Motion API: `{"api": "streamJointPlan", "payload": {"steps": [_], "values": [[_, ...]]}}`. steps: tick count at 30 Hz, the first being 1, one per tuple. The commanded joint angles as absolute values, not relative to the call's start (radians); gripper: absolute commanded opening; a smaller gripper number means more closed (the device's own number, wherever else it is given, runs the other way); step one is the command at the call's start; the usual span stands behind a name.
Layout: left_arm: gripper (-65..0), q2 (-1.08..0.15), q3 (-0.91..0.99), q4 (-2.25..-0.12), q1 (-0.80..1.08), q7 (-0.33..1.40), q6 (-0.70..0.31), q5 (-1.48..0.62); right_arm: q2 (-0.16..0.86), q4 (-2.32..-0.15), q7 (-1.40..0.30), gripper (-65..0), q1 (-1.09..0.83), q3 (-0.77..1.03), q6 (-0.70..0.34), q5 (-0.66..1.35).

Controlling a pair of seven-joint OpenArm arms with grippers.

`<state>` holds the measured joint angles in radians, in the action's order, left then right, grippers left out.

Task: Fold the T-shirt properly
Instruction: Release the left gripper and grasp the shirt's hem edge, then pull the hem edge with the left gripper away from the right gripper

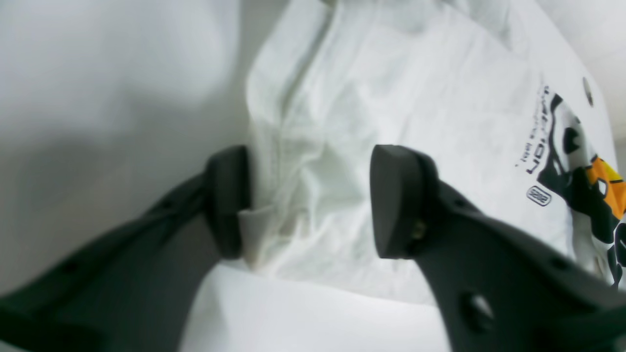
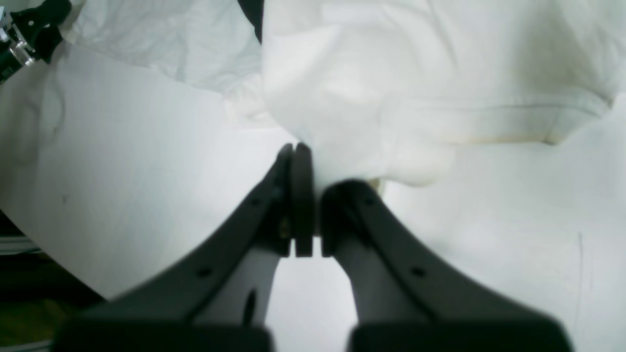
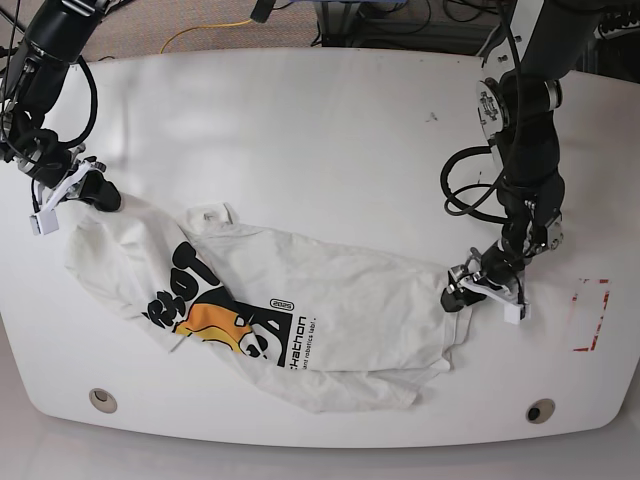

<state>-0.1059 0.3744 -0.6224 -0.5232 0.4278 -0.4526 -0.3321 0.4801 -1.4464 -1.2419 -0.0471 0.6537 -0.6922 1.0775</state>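
Observation:
The cream-white T-shirt (image 3: 340, 300) lies crumpled across the front of the white table (image 3: 330, 130), print side up with black lettering and an orange graphic (image 3: 205, 320). My left gripper (image 3: 462, 288) is at the shirt's right-hand edge. In the left wrist view it (image 1: 310, 195) is open, with a bunched fold of the T-shirt (image 1: 391, 98) between its fingers and one pad touching the cloth's edge. My right gripper (image 3: 100, 195) is at the shirt's far left corner. In the right wrist view it (image 2: 313, 181) is shut on a pinch of the T-shirt (image 2: 391, 73).
Red tape marks (image 3: 590, 315) lie on the table to the right of the left gripper. Two round holes (image 3: 100, 400) (image 3: 540, 411) sit near the table's front edge. Cables lie behind the table's far edge.

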Motion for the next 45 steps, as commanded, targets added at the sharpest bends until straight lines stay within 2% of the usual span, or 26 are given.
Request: {"api": "streamJointPlan", "payload": {"steps": [1,4,6,12,24,32,37,45], "values": [[-45.7,-0.111,0.371,-0.622,-0.533,0.423,-0.443,-0.309,0.507,-1.463,-1.224,-65.0,-0.033,0.661,-0.698,1.102],[-59.4,-0.111,0.369,-0.622,-0.532,0.401,-0.443,-0.306,0.512,-1.463,-1.224,-65.0,-0.03,0.662,-0.698,1.102],[-62.8,-0.111,0.367,-0.622,-0.532,0.401,-0.443,-0.282,0.518,-1.463,-1.224,-65.0,-0.028,0.662,-0.698,1.109],[-63.5,-0.114,0.375,-0.697,-0.521,0.421,-0.444,-0.248,0.549,-1.514,-1.257,-65.0,-0.018,0.662,-0.698,1.173],[-65.0,-0.214,0.383,-1.15,-0.314,0.621,-0.446,-0.303,0.55,-1.69,-1.267,-65.0,-0.193,0.664,-0.698,1.224],[-65.0,-0.275,0.495,-1.446,-0.137,0.786,-0.449,-0.384,0.55,-1.808,-1.267,-65.0,-0.266,0.702,-0.698,1.224],[-65.0,-0.285,0.553,-1.6,-0.039,0.86,-0.45,-0.446,0.55,-1.774,-1.267,-65.0,-0.191,0.717,-0.698,1.211],[-65.0,-0.285,0.598,-1.732,0.025,0.898,-0.45,-0.449,0.547,-1.474,-1.259,-65.0,0.074,0.576,-0.698,1.135]]}}
